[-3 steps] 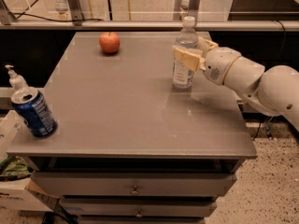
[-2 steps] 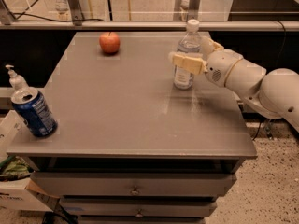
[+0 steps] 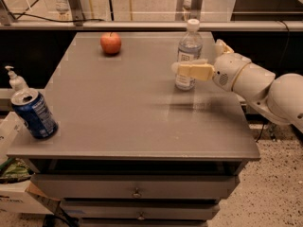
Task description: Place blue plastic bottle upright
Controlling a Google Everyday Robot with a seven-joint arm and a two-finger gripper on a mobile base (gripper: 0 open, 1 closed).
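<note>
The blue plastic bottle (image 3: 190, 45), clear with a white cap and a pale label, stands upright on the grey table (image 3: 132, 112) at the back right. My gripper (image 3: 199, 57) reaches in from the right at label height and straddles the bottle. The near finger (image 3: 194, 71) crosses in front of the label. The far finger (image 3: 221, 46) shows behind and to the right, apart from the bottle. The gripper is open.
A red apple (image 3: 111, 43) lies at the back of the table. A dark blue drink can (image 3: 34, 113) stands upright at the front left edge, with a white pump-top bottle (image 3: 15, 79) behind it. Drawers are under the tabletop. Boxes sit on the floor at left.
The near finger has moved down across the label toward the camera, and the far finger now stands clear of the bottle. The bottle stays upright in the same spot.
</note>
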